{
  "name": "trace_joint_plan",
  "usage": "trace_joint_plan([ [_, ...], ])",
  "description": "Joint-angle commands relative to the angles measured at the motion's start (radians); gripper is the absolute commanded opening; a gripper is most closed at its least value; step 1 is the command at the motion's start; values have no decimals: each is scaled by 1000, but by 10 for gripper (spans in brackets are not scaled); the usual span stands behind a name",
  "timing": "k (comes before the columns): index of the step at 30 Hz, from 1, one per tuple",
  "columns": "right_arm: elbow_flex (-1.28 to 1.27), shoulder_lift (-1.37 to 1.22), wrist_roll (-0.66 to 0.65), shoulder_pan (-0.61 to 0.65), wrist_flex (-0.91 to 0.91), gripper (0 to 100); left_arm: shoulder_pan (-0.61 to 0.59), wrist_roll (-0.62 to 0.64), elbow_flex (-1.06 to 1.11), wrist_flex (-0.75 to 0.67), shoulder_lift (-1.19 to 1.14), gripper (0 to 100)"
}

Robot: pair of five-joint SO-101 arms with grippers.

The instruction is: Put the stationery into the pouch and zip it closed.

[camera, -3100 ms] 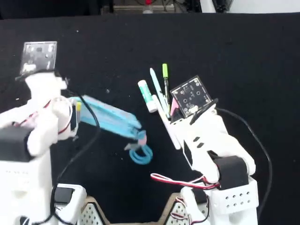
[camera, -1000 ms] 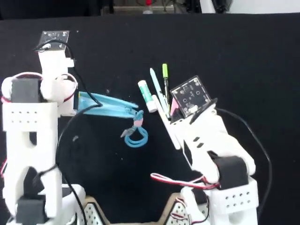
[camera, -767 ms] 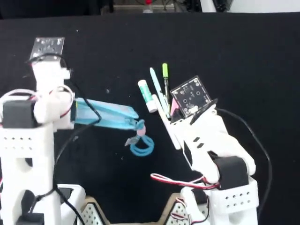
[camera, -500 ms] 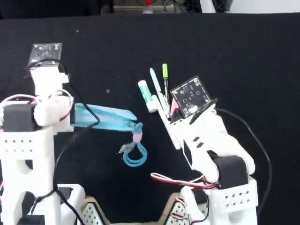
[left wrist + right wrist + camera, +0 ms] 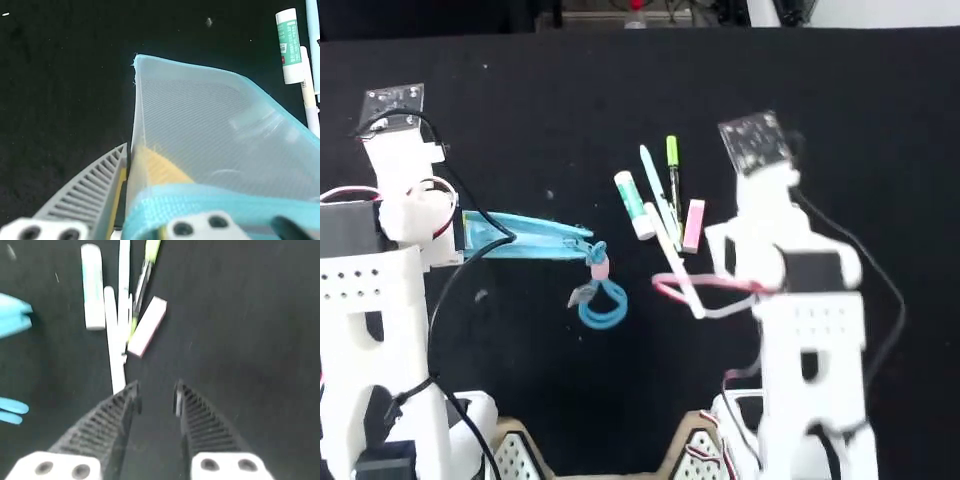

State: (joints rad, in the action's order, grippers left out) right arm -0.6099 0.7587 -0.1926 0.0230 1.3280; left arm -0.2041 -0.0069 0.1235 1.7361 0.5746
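Observation:
A light-blue mesh pouch [image 5: 525, 237] hangs off the table with my left gripper [image 5: 460, 240] shut on its end; its blue strap loop [image 5: 603, 305] dangles below. In the left wrist view the pouch [image 5: 210, 135] is pinched edge-on in my left gripper [image 5: 130, 200]. The stationery lies together on the black table: a glue stick [image 5: 633, 205], a light-blue pen [image 5: 655, 185], a green pen [image 5: 673, 165], a white pen [image 5: 675, 265] and a pink eraser [image 5: 694, 225]. My right gripper [image 5: 156, 392] is open and holds nothing, hovering short of the eraser [image 5: 146, 326] and white pen [image 5: 114, 340].
The raised right arm [image 5: 790, 270] stands just right of the stationery, its cable crossing the white pen's near end. The pouch corner [image 5: 12, 315] lies left of the glue stick [image 5: 92, 287]. The black table [image 5: 840, 110] stretches wide to the back and right.
The right arm has straightened from its folded pose over the stationery, uncovering the eraser. The left arm drew the pouch a little to the left, and the strap swung.

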Motion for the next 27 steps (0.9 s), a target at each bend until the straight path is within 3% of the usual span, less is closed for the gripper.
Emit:
trace_joint_plan([
  [1, 82, -179, 75, -14, -89, 107, -13, 14, -102, -52, 9, 30],
  [10, 73, -364, 141, -12, -242, 107, -13, 63, -117, -86, 98, 30],
  [16, 81, -440, 143, -12, -308, 114, -21, 57, 145, -195, 176, 30],
  [20, 81, -475, 199, -12, -345, 179, -16, 63, 340, -308, 255, 30],
  [27, 82, -495, 216, -3, -393, 168, -21, 58, 464, -348, 445, 30],
])
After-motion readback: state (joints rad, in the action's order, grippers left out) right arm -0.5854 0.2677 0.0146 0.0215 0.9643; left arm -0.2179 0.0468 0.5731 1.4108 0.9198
